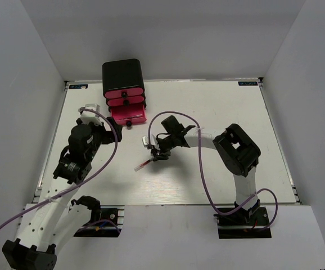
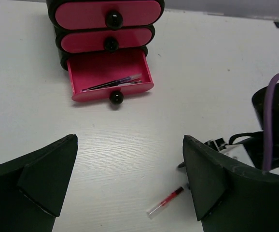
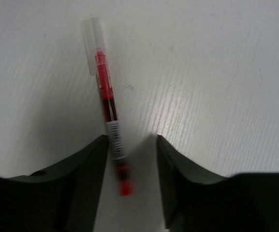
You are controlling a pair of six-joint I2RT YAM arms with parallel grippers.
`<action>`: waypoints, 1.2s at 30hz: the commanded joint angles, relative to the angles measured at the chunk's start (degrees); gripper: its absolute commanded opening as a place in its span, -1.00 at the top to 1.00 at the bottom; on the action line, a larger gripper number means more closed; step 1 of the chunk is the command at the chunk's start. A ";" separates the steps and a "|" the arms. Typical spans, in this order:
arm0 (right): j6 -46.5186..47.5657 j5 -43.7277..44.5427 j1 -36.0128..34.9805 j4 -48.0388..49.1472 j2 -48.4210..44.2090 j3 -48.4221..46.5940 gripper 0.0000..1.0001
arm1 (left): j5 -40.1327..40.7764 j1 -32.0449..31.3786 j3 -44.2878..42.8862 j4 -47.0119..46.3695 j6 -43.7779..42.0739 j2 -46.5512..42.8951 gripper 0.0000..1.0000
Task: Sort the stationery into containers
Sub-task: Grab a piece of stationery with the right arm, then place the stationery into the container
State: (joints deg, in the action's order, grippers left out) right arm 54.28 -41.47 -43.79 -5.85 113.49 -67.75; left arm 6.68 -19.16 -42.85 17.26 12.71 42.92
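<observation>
Right gripper (image 3: 131,140) hovers low over the red pen (image 3: 106,96), jaws part-open astride its tail end, nothing clamped yet (one finger may be touching the barrel, but the close view is blurred). Left gripper (image 2: 130,140) gapes wide and empty, facing the cabinet (image 1: 123,73). Its bottom drawer (image 2: 105,65) stands open, thin pens (image 2: 111,83) already inside. The red one lies on the table (image 1: 235,112), apart from the drawer.

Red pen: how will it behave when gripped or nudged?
Likely stiff and light: the red pen is a thin straight barrel. Probably rolls if nudged on the flat table, though its cap clip may stop it.
</observation>
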 commanded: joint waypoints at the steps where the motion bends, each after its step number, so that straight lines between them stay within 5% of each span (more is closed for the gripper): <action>1: -0.24 3.07 -0.42 -1.17 1.64 -3.71 0.06 | 4.04 0.26 -0.04 2.43 7.23 -1.61 -0.98; 9: 11.89 2.89 -0.16 -14.26 0.85 -3.71 0.98 | 6.85 0.26 0.66 5.06 13.99 -3.27 -0.98; 21: 0.38 7.63 5.55 -6.55 0.49 -23.38 1.00 | 8.79 0.26 15.33 4.37 42.47 -10.74 -0.98; 36: -1.01 13.70 4.77 12.34 14.56 -37.45 1.00 | 9.32 0.26 19.74 3.76 47.14 -11.55 -0.98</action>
State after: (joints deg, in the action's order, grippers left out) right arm 55.46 -29.19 -38.65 -1.23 126.02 -101.25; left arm 15.55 -19.16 -23.40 22.20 58.94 30.81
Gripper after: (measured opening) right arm 0.034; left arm 0.992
